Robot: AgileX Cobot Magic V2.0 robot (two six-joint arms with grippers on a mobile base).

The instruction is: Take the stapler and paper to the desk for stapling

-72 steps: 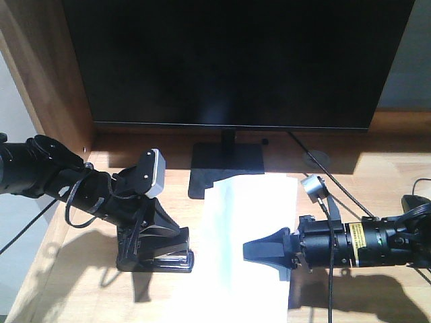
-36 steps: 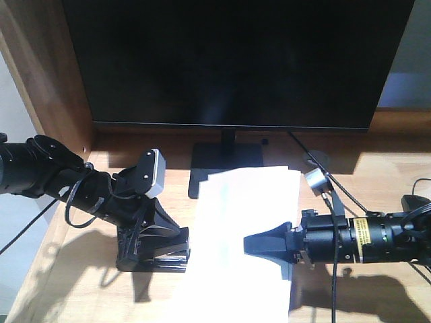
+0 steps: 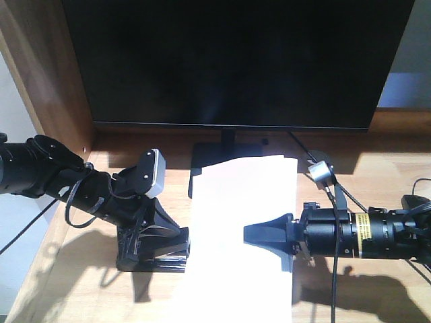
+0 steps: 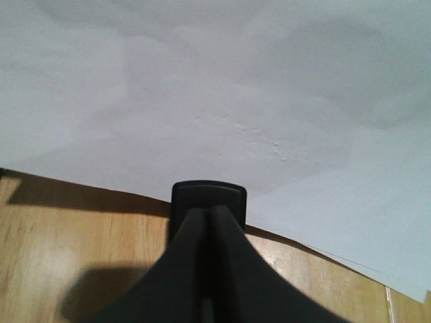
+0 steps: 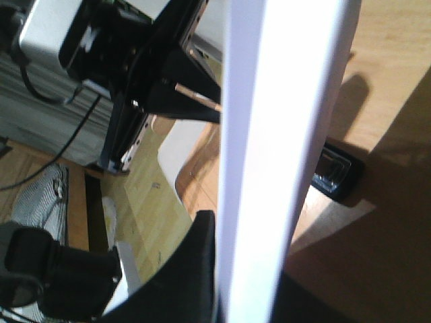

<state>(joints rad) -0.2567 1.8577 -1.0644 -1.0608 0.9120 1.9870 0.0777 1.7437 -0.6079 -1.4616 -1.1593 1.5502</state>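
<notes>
The desk (image 3: 377,175) runs under both grippers, and the monitor (image 3: 229,60) stands beyond their tips. The paper (image 3: 236,222) is clamped at its edge by the right gripper (image 3: 252,235), whose fingers are clenched on the sheet. It spreads from those fingers toward the left gripper (image 4: 207,215) and lies partly over the monitor's foot. The left gripper's fingers are pressed together, pointing down at the desk. The stapler (image 4: 209,195) sits right at their tips on the wood, just beside the paper's near edge. I cannot tell whether they pinch it.
</notes>
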